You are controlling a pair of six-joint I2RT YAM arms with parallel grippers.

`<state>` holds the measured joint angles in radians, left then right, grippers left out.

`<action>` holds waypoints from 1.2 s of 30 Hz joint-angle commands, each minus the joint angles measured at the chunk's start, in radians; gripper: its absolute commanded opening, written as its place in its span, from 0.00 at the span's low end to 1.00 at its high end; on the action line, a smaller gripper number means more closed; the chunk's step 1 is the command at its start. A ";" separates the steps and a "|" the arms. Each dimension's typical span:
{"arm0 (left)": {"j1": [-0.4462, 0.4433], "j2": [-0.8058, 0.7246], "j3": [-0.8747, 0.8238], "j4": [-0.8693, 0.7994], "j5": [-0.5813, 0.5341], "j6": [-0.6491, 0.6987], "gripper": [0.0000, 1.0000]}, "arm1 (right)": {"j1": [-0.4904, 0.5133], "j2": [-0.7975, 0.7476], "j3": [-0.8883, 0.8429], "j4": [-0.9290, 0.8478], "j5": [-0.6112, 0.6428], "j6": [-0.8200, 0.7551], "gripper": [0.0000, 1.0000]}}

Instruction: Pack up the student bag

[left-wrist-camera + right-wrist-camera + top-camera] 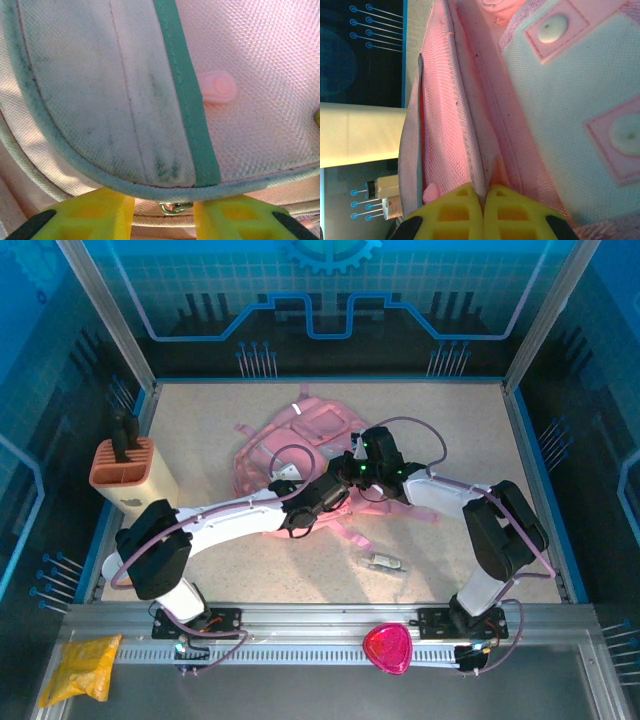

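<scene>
The student bag (290,435), a soft pink backpack, lies flat in the middle of the table with its straps spread. My left gripper (338,488) sits at its near edge. In the left wrist view the gripper (164,210) is open under a grey pocket flap (100,100) with teal trim. A small metal zipper pull (176,206) lies in the gap between the yellow fingers (95,215). My right gripper (358,462) meets the bag just beside it. In the right wrist view that gripper (483,192) is shut on a fold of the bag's pink fabric (480,150).
An orange holder (125,465) with dark items stands at the left wall. A small clear object (385,562) lies on the table near the front. A pink heart-shaped item (387,648) and a yellow pouch (85,665) rest on the front rail area.
</scene>
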<state>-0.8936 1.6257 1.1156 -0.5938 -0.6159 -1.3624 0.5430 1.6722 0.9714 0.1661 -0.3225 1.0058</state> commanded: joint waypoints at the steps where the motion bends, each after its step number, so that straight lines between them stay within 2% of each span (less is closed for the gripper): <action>1: 0.015 0.012 0.015 -0.003 -0.010 0.029 0.52 | -0.005 -0.014 0.030 0.076 -0.021 -0.009 0.00; 2: 0.013 0.022 0.024 0.001 -0.009 0.034 0.57 | -0.005 -0.014 0.029 0.080 -0.022 -0.006 0.00; 5: 0.006 0.056 0.079 -0.052 -0.041 0.025 0.61 | -0.002 -0.017 0.028 0.082 -0.022 -0.003 0.00; 9: 0.007 0.111 0.136 -0.145 -0.106 -0.034 0.63 | 0.000 -0.020 0.027 0.083 -0.020 0.000 0.00; 12: 0.007 0.131 0.160 -0.196 -0.146 -0.053 0.58 | 0.000 -0.019 0.027 0.083 -0.019 0.001 0.00; 17: 0.007 0.106 0.184 -0.293 -0.187 -0.005 0.46 | -0.004 -0.019 0.036 0.068 -0.018 -0.007 0.00; 21: 0.007 0.044 0.140 -0.251 -0.161 0.107 0.42 | -0.003 -0.012 0.044 0.068 -0.018 -0.011 0.00; 25: 0.008 0.006 0.100 -0.160 -0.099 0.256 0.38 | -0.004 0.000 0.054 0.069 -0.029 -0.008 0.00; 29: 0.007 0.000 0.087 -0.089 -0.034 0.349 0.33 | -0.002 0.003 0.058 0.072 -0.029 -0.006 0.00; 33: 0.007 0.031 0.117 -0.106 0.002 0.376 0.28 | -0.002 0.000 0.059 0.066 -0.024 -0.010 0.00; 36: -0.006 0.052 0.126 -0.103 0.009 0.350 0.34 | -0.002 0.001 0.058 0.068 -0.024 -0.010 0.00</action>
<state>-0.8932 1.6573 1.2205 -0.7197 -0.6277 -1.0389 0.5407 1.6756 0.9836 0.1749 -0.3218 1.0058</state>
